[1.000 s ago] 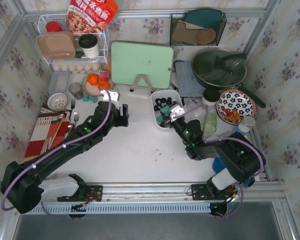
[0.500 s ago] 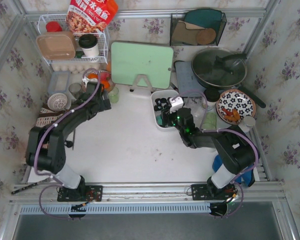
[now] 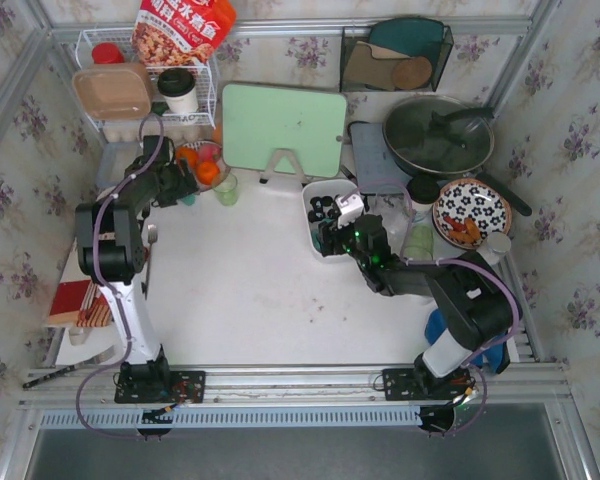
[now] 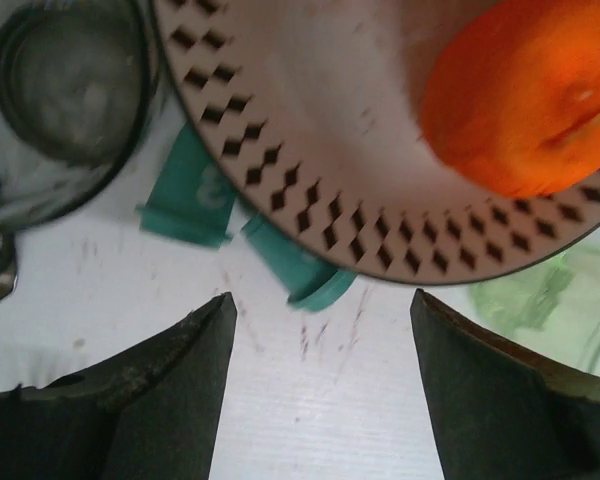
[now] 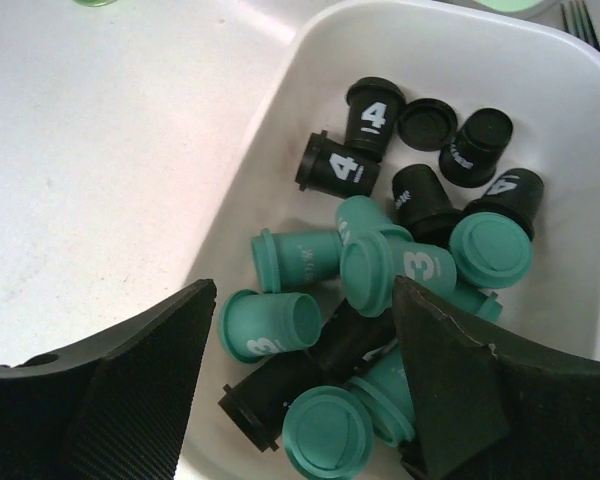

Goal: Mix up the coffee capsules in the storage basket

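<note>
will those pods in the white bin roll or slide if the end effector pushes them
Likely roll: several coffee capsules lie on their sides, and the tapered shape should make them curve. They look small and hollow, so probably light and easily scattered. The storage basket walls should contain them.

Looking down on a white desk [image 3: 250,290] carrying the white storage basket [image 5: 570,110] right of middle and a pale green cutting board [image 3: 283,128] standing upright just behind it. Also bearing, at the back left, a pink perforated plate [image 4: 310,120] with two teal capsules [image 4: 192,190] lying partly under its rim, just beside a clear glass [image 4: 70,90]. Holding along the right side a grey cloth [image 3: 378,160], a dark pan [image 3: 438,135] and a flowered plate [image 3: 470,208].
</note>
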You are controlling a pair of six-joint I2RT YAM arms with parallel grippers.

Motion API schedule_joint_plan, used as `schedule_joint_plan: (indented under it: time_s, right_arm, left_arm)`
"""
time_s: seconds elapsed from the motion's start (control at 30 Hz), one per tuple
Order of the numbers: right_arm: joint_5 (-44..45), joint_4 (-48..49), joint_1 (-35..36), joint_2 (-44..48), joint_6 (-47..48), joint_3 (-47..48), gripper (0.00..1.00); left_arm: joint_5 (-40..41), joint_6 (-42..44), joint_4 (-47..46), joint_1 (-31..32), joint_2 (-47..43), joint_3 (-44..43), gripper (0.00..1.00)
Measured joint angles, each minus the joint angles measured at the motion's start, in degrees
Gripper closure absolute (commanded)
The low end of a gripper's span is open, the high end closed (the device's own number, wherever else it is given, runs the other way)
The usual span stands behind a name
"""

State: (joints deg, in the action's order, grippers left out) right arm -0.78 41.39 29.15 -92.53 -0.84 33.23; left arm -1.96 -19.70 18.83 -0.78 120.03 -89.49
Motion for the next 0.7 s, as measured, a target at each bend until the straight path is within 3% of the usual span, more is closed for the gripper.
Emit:
schedule_joint_plan:
  time_s: [0.1,0.37,0.7]
  right_arm:
    - [-1.1,0.3,0.0,0.5,0.3,-0.3,0.22]
    - [-2.4,0.7,0.0,1.7,1.2,-1.0,0.22]
    - [-3.5,0.8,0.0,1.8,1.4,-1.2,0.22]
  left_arm:
    - [-1.9,0.2,2.3,-0.6,3.1,-5.6,0.35]
    - [-4.6,0.4,8.9,-1.5,10.2,-15.6,0.37]
    - [-11.1,0.5,3.5,0.0,6.4,-7.3,0.36]
